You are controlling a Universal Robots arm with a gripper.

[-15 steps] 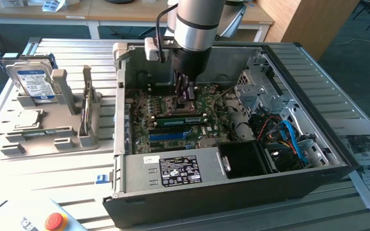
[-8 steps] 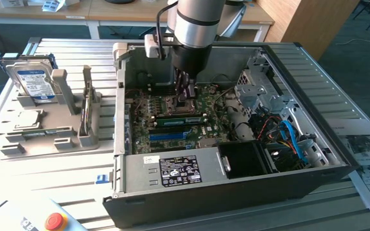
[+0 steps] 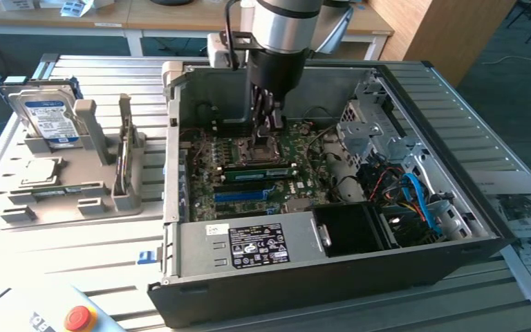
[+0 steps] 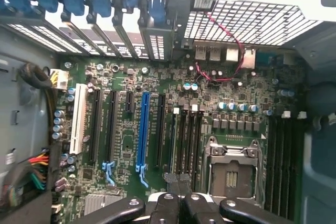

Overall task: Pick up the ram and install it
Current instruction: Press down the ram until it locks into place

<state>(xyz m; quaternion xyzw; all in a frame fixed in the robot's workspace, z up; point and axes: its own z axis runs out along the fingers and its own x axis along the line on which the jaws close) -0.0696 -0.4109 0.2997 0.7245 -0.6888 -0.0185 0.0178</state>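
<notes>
Deep inside the open computer case, the tool is pinched shut above the green motherboard. At centre of the exterior view, a thin green ram lies seated in its slot; the wrist view reveals a bare metal processor socket.

Two cameras on one open computer case

The exterior view looked down from above and in front at the whole case on the counter; the wrist view hung close over the motherboard, facing down. Both shared the motherboard.

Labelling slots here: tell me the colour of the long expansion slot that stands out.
Blue slot, clearest in the wrist view.
</notes>
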